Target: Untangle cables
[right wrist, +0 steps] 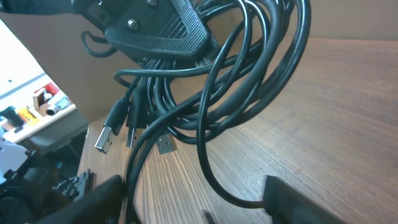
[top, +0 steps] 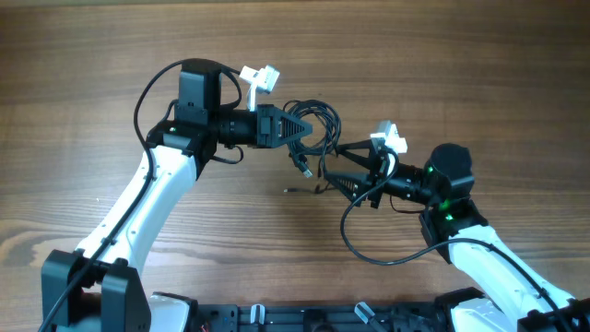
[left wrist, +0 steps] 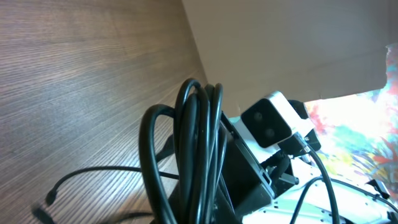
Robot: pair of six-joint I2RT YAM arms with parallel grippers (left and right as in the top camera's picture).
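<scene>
- Black, thin, smooth-jacketed cables (top: 315,124), round in section, coiled in several overlapping oval loops; matte grained wood table (top: 92,74) underneath.
- Left gripper (top: 302,131): black plastic, wedge-shaped, jaws pressed together on the cables, pinching the coil where the loops cross.
- Bundle sits right at the left gripper's tips. The loops fan out just ahead of them, between the two grippers.
- Long axis of the coil, seen from overhead, runs roughly in line with the left gripper's reach and points toward the right gripper (top: 330,166).
- Right wrist view: loops droop below the left gripper, and the plug ends hang with their tips down.
- Silver USB plug (right wrist: 107,134), flat and rectangular, is the lowest and points down. Beside it hang a darker plug (right wrist: 134,127) and a small square connector (right wrist: 165,144).
- Right gripper: jaws spread in a V, nothing pinched. Black fingers (right wrist: 292,199) stand well apart, just under the hanging loops.
- One strand curves down to the finger on the right of that view; cannot tell if it touches.
- Loose tail (top: 304,166) hangs from the coil above the table, between the left gripper's tips and the right gripper's open jaws.
- Small plug end (top: 291,189) hangs above the wood, near the right gripper's tips.
</scene>
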